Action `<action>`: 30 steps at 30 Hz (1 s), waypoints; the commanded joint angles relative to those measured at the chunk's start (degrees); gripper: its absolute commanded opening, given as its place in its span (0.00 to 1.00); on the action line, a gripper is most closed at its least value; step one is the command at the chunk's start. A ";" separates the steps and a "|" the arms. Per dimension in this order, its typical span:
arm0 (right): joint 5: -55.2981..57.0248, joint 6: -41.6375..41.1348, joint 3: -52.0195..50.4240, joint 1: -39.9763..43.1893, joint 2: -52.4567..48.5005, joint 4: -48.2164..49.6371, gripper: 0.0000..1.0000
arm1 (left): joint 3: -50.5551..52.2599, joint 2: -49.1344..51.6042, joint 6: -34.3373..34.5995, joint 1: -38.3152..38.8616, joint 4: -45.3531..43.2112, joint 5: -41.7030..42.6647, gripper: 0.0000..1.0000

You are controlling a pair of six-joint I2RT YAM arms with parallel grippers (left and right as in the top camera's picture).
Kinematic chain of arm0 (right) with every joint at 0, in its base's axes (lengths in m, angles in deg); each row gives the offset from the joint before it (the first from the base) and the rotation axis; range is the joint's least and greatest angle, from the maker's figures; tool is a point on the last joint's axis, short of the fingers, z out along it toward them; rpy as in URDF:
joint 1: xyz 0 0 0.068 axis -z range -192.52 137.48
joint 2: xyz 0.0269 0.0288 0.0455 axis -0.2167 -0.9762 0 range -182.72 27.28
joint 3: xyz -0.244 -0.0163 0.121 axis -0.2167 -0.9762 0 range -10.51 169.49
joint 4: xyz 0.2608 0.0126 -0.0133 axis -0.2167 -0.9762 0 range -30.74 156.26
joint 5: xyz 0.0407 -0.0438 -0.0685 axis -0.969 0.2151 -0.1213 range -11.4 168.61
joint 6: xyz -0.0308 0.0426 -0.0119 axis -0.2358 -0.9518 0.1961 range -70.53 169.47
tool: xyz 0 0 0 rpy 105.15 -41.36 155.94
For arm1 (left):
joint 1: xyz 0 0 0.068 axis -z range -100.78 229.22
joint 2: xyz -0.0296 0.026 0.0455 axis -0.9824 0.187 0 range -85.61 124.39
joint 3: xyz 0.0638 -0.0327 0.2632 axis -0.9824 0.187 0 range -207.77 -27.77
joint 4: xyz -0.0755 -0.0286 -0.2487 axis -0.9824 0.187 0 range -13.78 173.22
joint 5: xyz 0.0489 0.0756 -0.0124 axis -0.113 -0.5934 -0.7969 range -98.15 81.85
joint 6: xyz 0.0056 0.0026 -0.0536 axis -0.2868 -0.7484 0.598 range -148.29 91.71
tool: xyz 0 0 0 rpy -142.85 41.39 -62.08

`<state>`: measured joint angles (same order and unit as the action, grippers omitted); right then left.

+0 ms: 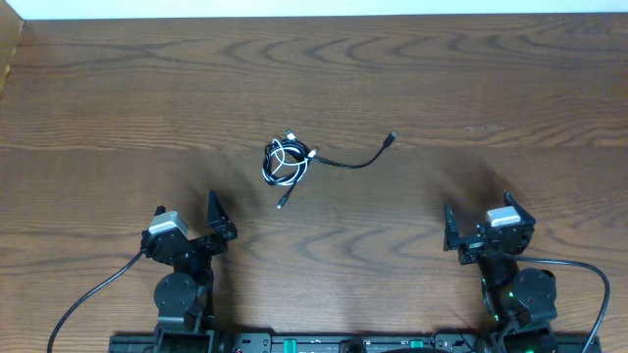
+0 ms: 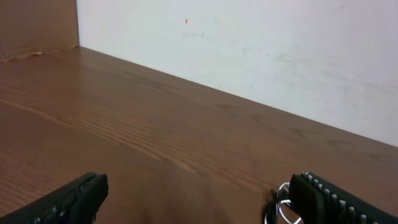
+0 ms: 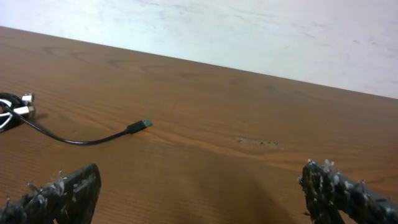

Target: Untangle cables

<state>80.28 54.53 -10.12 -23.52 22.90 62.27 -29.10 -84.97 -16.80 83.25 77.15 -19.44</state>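
While I watched from overhead, the cables [image 1: 285, 162] lay bunched in one small tangle near the middle of the wooden tabletop [image 1: 128, 88]. The white cable [image 1: 278, 170] was looped inside the coils of the black cable [image 1: 348, 163]. A free length of the black one curved out to my right and ended in a plug [image 1: 392, 137], and a shorter black end pointed back toward the arms.

The left gripper [image 1: 186, 208] sat at the near edge with its jaws spread wide and nothing between them. In its wrist view only a bit of the tangle [image 2: 283, 208] showed, beside the right-hand finger [image 2: 329, 199].

The right gripper [image 1: 478, 208] was also spread wide and empty, well apart from the cables. Its wrist view showed the black tail [image 3: 81, 140] and its plug [image 3: 140, 125] flat on the wood, below a pale wall [image 3: 249, 31].
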 commanded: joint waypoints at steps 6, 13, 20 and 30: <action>-0.15 0.59 -0.04 -0.33 -0.13 -0.24 0.99 | 1.09 -0.04 -1.40 0.24 2.25 -0.11 0.98; -0.15 0.59 -0.04 -0.33 -0.13 -0.24 0.99 | 1.09 -0.04 -1.38 0.24 2.25 -0.11 0.98; -0.15 0.57 -0.04 -0.33 -0.13 -0.24 0.99 | 1.09 -0.04 -1.38 0.24 2.25 -0.11 0.98; -0.15 0.57 -0.04 -0.33 -0.13 -0.24 0.99 | 1.09 -0.04 -1.38 0.24 -2.99 -1.84 0.98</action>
<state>80.28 54.53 -10.12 -23.52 22.90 62.25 -28.92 -84.97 -16.80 83.25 75.73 -20.16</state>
